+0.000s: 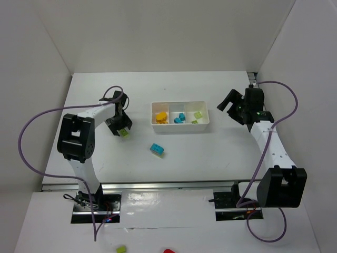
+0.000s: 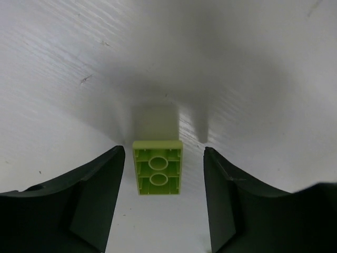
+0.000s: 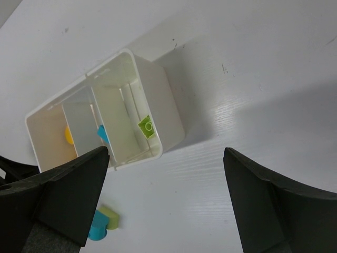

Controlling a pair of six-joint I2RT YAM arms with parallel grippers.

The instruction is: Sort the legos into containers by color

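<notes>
A lime green brick [image 2: 157, 167] lies on the table with its hollow underside towards the left wrist camera; it also shows in the top view [image 1: 125, 133]. My left gripper [image 2: 163, 153] is open and straddles it, with a gap on each side. The white tray [image 1: 179, 126] holds orange-yellow bricks [image 1: 161, 116] in the left compartment, cyan ones [image 1: 180, 117] in the middle and lime green ones [image 1: 197, 115] in the right. A cyan brick joined to a green piece [image 1: 157, 149] lies loose in front of the tray. My right gripper [image 1: 231, 105] is open and empty, right of the tray.
The right wrist view shows the tray [image 3: 158, 105] from its right end and the loose cyan and green brick [image 3: 102, 224] at the lower left. White walls enclose the table. A lime piece [image 1: 121, 248] and a red one [image 1: 168, 251] lie below the table's near edge.
</notes>
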